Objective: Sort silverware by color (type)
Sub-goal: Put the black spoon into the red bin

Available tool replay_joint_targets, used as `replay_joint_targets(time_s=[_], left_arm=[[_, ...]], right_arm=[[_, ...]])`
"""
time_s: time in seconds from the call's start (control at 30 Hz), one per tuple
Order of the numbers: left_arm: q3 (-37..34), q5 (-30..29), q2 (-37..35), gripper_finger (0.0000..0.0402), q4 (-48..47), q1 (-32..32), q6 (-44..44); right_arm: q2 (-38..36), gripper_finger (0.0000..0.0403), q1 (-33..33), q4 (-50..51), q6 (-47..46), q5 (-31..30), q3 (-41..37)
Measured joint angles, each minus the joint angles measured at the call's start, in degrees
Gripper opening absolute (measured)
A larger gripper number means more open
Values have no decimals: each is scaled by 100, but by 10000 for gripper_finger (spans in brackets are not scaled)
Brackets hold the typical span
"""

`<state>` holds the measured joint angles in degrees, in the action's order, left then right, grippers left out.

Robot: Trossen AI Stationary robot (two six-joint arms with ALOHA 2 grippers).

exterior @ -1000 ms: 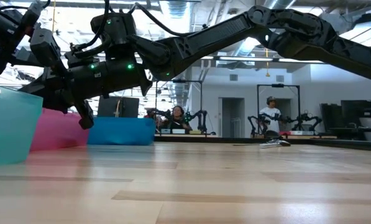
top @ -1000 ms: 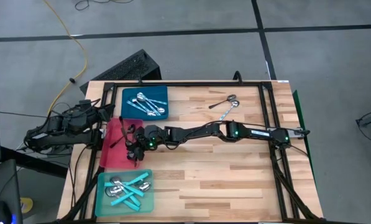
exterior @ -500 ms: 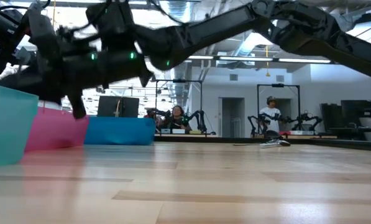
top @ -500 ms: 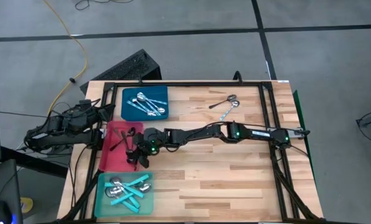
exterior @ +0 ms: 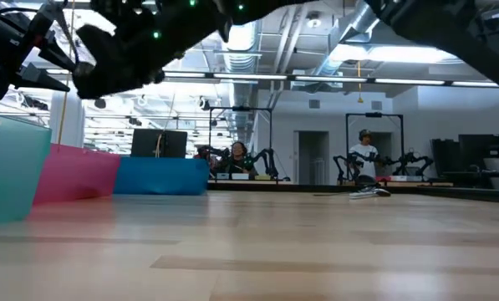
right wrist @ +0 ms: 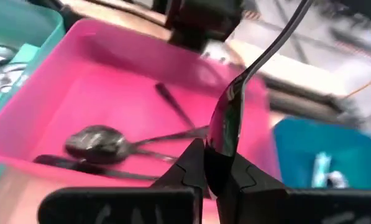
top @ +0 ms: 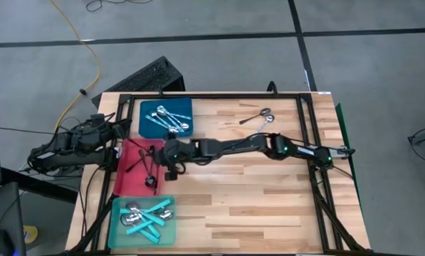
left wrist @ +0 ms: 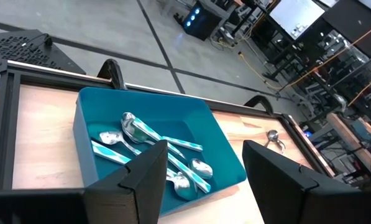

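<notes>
My right gripper [right wrist: 216, 168] hangs above the right rim of the red tray [top: 130, 167], shut on a black spoon [right wrist: 235, 106]. More black spoons [right wrist: 104, 146] lie on the red tray's floor. The blue tray [top: 166, 117] holds silver spoons [left wrist: 163, 152]. The teal tray [top: 142, 219] holds turquoise-handled spoons. A black spoon and a silver spoon [top: 260, 122] lie on the wood at the far right. My left gripper [left wrist: 204, 168] waits open at the table's left edge, facing the blue tray. My right gripper pinches the black spoon's bowl [right wrist: 225, 124] between its two fingertips. The thin handle [right wrist: 278, 40] sticks out forward beyond the fingers, in line with them. The spoon is lifted clear, above the red tray.
The three trays stand in a column along the table's left side, blue farthest and teal nearest. A black frame [top: 308, 121] runs round the table's edges. Bare wood [top: 255, 192] fills the middle and near right. People sit far off in the room behind.
My right gripper has risen from low over the red tray and shifted a little toward the table's right, rolling its wrist as it went. In the low view it has climbed from tray height to the picture's top.
</notes>
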<state>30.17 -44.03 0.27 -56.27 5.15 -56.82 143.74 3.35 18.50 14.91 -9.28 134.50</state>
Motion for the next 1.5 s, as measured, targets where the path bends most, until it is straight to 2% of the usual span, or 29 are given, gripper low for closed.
replay_joint_targets(time_s=[0.13,0.3,0.43,0.5,0.63,0.77,0.83,0.93,1.13,1.5], left_arm=[[0,-20,0,195,-2,0,0],[0,-20,0,195,-2,0,2],[0,-20,0,195,-2,0,9],[0,-19,0,195,-2,0,9],[0,6,0,195,-2,0,9],[0,5,0,195,-2,0,7],[0,5,0,195,-4,0,7],[0,7,0,195,-7,0,7],[0,3,0,195,-7,0,6],[0,-15,0,195,-4,0,7]], right_arm=[[-13,38,116,-9,450,-441,57],[33,38,254,493,1086,-921,33],[100,38,326,463,2840,-2180,51],[167,38,324,355,3685,-2414,51],[359,38,328,-94,4569,-2135,46],[597,38,348,-785,5258,-2214,66],[662,38,346,-802,5548,-2315,38],[813,38,316,-923,5461,-1709,48],[1046,38,306,-795,5703,-2030,48],[1034,45,173,-940,5270,-1539,24]])
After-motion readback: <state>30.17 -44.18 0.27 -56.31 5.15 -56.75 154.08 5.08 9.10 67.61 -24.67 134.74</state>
